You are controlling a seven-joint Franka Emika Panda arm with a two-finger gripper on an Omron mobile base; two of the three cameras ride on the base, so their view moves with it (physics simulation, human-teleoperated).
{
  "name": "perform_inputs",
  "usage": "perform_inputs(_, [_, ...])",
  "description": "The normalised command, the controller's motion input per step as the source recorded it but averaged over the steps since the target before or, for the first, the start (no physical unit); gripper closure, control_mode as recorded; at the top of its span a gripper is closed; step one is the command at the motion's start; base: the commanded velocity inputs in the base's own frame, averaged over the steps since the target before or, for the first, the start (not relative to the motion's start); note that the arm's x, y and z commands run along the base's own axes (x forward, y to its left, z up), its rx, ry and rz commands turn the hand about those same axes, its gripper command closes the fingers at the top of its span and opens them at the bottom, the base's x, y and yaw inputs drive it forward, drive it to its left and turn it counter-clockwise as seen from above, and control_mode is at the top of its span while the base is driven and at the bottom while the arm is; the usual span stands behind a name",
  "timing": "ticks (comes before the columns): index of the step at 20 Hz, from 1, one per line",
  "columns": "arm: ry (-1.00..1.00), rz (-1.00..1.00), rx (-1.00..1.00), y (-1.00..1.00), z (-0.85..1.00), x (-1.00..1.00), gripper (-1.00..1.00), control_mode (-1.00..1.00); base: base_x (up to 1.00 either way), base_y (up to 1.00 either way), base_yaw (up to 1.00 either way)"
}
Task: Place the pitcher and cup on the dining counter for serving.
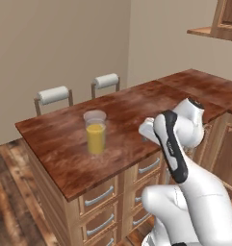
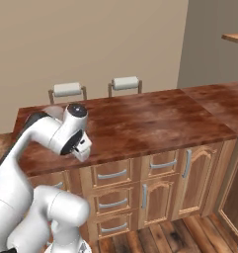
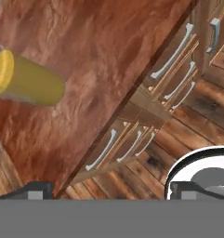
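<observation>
Pitcher (image 1: 95,132) upright on tabletop (image 1: 136,108), orange liquid inside, stools (image 1: 54,95) beyond. Jaws (image 3: 108,189) wide apart, holding nothing (over tabletop's drawer-side edge), clear of pitcher.

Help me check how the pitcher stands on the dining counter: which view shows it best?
The left base view: the pitcher stands upright and whole on the dining counter. The hand view catches its liquid-filled part at the left edge. In the right base view the arm covers that spot.
</observation>
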Motion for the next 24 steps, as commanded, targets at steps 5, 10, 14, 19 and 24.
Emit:
perform_inputs(5, [0.25, -0.11, -0.19, -0.10, 0.23, -0.15, -1.00, -1.00, 0.00, 0.00, 0.00])
perform_inputs(10, [0.00, 0.00, -0.19, 0.14, -0.01, 0.00, -1.00, -1.00, 0.00, 0.00, 0.00])
perform_inputs(14, [-0.03, 0.05, -0.06, 0.00, 0.00, -0.55, -1.00, -1.00, 0.00, 0.00, 0.00])
perform_inputs(19, [0.00, 0.00, 0.00, 0.00, 0.00, 0.00, -1.00, 1.00, -0.95, 0.00, 0.58])
perform_inputs(24, [0.00, 0.00, 0.00, 0.00, 0.00, 0.00, -1.00, 1.00, -0.23, -0.08, 0.98])
